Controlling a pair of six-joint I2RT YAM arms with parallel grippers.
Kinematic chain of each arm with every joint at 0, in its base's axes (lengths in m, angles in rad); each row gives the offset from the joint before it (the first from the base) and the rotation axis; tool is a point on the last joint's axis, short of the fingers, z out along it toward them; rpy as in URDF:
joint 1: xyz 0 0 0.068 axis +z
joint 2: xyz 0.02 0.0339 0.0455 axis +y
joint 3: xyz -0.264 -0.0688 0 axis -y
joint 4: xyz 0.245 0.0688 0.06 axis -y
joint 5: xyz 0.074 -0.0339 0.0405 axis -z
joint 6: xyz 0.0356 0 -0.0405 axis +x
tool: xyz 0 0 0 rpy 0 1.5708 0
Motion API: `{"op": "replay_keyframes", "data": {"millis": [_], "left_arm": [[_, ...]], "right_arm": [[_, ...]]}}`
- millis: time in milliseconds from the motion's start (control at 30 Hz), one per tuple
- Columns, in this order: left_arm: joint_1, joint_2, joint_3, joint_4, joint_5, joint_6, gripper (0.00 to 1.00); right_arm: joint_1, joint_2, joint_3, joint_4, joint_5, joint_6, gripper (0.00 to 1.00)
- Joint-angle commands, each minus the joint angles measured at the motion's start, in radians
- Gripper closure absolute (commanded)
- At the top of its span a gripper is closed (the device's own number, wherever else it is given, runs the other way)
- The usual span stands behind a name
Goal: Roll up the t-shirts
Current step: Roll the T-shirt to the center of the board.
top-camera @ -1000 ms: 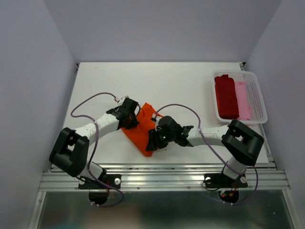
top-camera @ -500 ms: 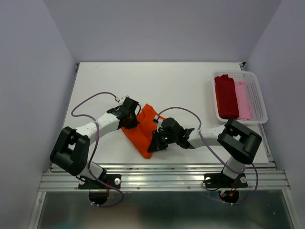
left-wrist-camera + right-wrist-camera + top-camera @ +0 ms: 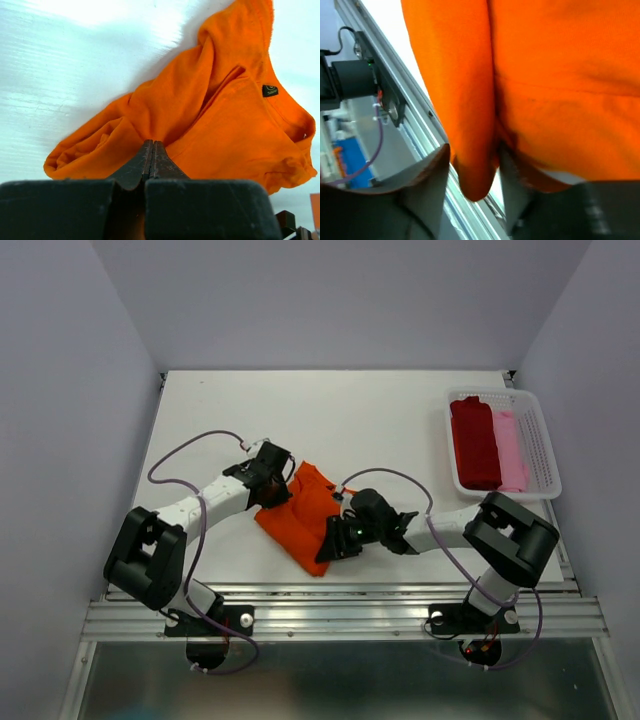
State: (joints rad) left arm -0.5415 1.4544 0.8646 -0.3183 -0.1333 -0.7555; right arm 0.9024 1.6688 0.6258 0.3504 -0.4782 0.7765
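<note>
The orange t-shirt (image 3: 300, 518) lies bunched and partly folded near the table's front, between my two grippers. My left gripper (image 3: 272, 486) is at its far left edge; in the left wrist view the jaws (image 3: 151, 146) are shut and pinch a gather of the orange cloth (image 3: 235, 125). My right gripper (image 3: 336, 541) is at the shirt's near right edge; in the right wrist view its fingers (image 3: 472, 165) are parted, with a thick fold of orange cloth (image 3: 560, 75) between them. The dark red t-shirt (image 3: 475, 440) and the pale pink one (image 3: 511, 450) lie rolled in the basket.
The white lattice basket (image 3: 545, 445) stands at the table's right edge. The metal rail (image 3: 340, 612) runs along the table's near edge, just below the right gripper and the shirt's near corner; it also shows in the right wrist view (image 3: 415, 132). Purple cables loop over both arms.
My right gripper has shifted right and slightly nearer with the shirt's near edge. The orange shirt has drifted a little to the right. My left gripper has barely moved.
</note>
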Motion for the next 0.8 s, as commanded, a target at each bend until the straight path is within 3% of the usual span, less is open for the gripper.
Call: {"op": "replay_keyframes", "data": {"millis": [0,67,267,433,467,633,767], "left_arm": [[0.006,-0.077,0.077,-0.048,-0.049,0.019,1.0],[0.008,-0.097,0.097,-0.074,-0.069,0.027,1.0],[0.011,-0.146,0.093,-0.137,-0.091,0.028,1.0],[-0.001,-0.193,0.016,-0.145,-0.051,0.012,1.0],[-0.005,-0.198,-0.008,-0.145,-0.045,0.007,1.0],[-0.014,-0.171,-0.07,-0.101,-0.035,-0.001,1.0],[-0.012,-0.085,-0.084,-0.054,-0.072,-0.016,1.0]], "right_arm": [[-0.005,-0.119,0.038,-0.176,0.116,-0.107,0.46],[-0.005,-0.193,0.057,-0.268,0.176,-0.131,0.38],[0.016,-0.306,0.106,-0.407,0.289,-0.172,0.39],[0.072,-0.293,0.138,-0.386,0.313,-0.166,0.93],[0.072,-0.279,0.153,-0.377,0.299,-0.166,0.98],[0.098,-0.184,0.178,-0.298,0.263,-0.169,0.99],[0.098,-0.077,0.181,-0.304,0.347,-0.145,0.99]]}}
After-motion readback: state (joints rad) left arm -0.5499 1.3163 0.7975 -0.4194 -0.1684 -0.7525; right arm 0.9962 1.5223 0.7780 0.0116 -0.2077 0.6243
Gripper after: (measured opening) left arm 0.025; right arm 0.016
